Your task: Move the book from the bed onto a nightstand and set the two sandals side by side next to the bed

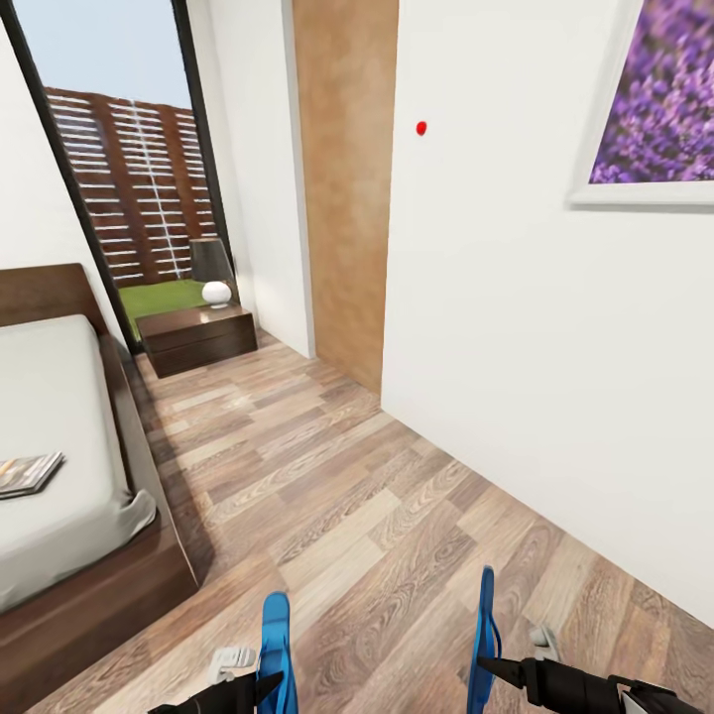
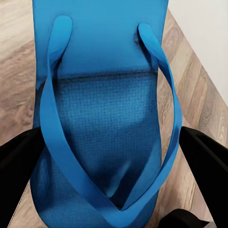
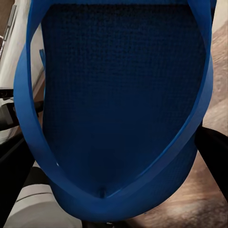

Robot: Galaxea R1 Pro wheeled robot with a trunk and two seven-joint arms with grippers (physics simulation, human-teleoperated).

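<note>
Sandals in hand: my left gripper point(image 1: 260, 684) clamps one blue sandal point(image 1: 276, 650), my right gripper point(image 1: 493, 667) the other sandal point(image 1: 485, 625), both beyond the bed point(image 1: 59, 426) foot. The book point(image 1: 28, 473) waits on the bed. Next, I judge, set both together beside the bed.
</note>
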